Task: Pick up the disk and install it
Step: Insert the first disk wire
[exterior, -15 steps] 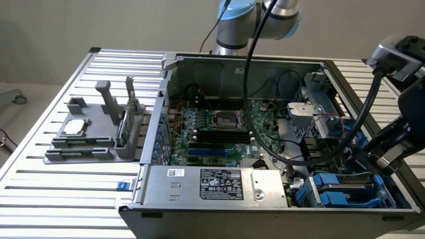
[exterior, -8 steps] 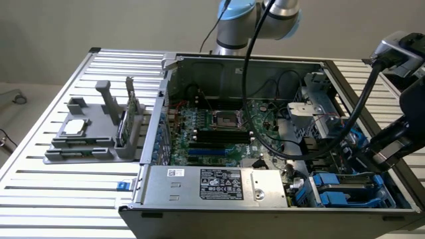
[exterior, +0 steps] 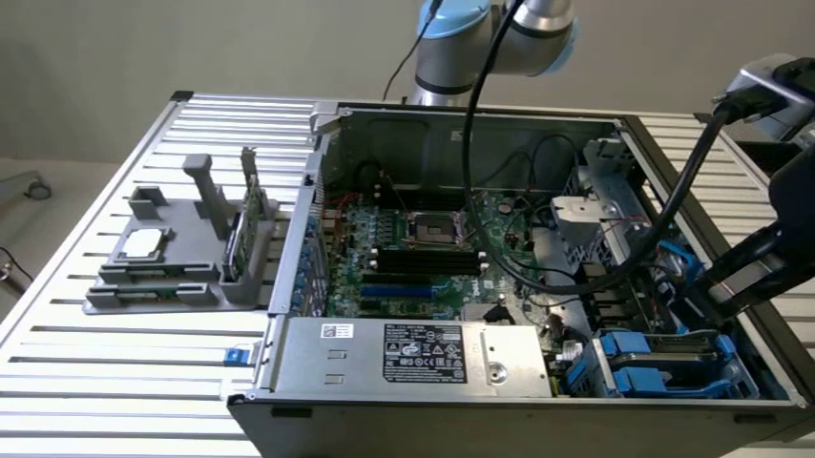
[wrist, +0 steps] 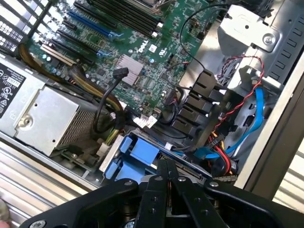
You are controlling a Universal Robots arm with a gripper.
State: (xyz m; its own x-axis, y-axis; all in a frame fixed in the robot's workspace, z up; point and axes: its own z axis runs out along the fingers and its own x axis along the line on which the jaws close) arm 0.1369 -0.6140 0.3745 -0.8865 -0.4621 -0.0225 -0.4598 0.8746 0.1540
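My gripper (wrist: 166, 167) hangs just above the drive bay in the corner of the open computer case (exterior: 446, 396), and its two black fingers (wrist: 161, 190) meet at the tips, shut with nothing between them. In the exterior view the gripper (exterior: 708, 298) is low over the case's right side. Blue plastic parts (wrist: 138, 153) of the bay lie directly under the fingertips, and they also appear at the case's front right (exterior: 643, 367). The disk's silver face and white label are hidden, so I cannot tell whether it sits in that bay.
The green motherboard (exterior: 421, 239) fills the case floor, with the silver power supply (exterior: 407, 353) at the front. Black, red and blue cables (wrist: 223, 118) crowd the space beside the bay. A grey fixture (exterior: 172, 267) holding a small silver chip (exterior: 147, 243) stands on the slatted table (exterior: 128, 372).
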